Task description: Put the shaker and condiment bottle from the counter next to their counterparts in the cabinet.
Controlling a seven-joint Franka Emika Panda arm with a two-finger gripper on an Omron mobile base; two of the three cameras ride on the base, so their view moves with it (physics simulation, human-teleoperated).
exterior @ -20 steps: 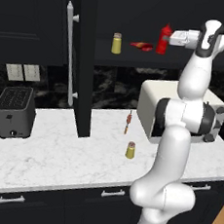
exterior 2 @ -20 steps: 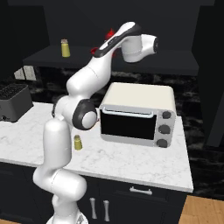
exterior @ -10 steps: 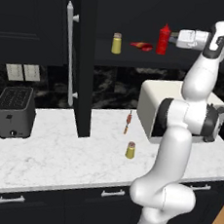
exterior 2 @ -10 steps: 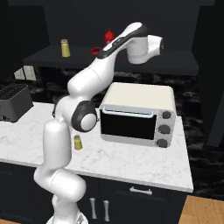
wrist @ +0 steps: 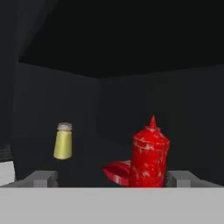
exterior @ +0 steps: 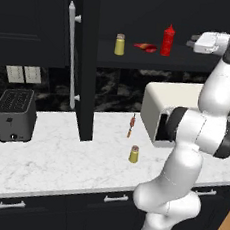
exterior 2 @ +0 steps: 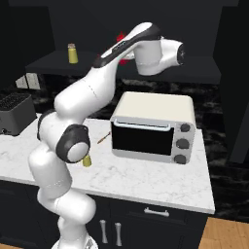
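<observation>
Now fingers [wrist: 43, 177] spread wide, empty, clear of condiment bottle [wrist: 149, 154].

- Counter [exterior: 51, 165]: white veined marble, smooth.
- Cabinet [exterior: 87, 59]: matt black; handle [exterior: 70, 57] silver metal.
- Bottle [wrist: 149, 155]: glossy red, mottled.
- Toaster [exterior: 15, 115]: dark, matt.

We see a black marble-veined backsplash [exterior: 124, 90] with white wall outlets [exterior: 23, 74]. A black boxy toaster [exterior: 15, 115] and a cream toaster oven [exterior 2: 153, 126] stand below; wooden floor [exterior 2: 228, 233] shows.
</observation>
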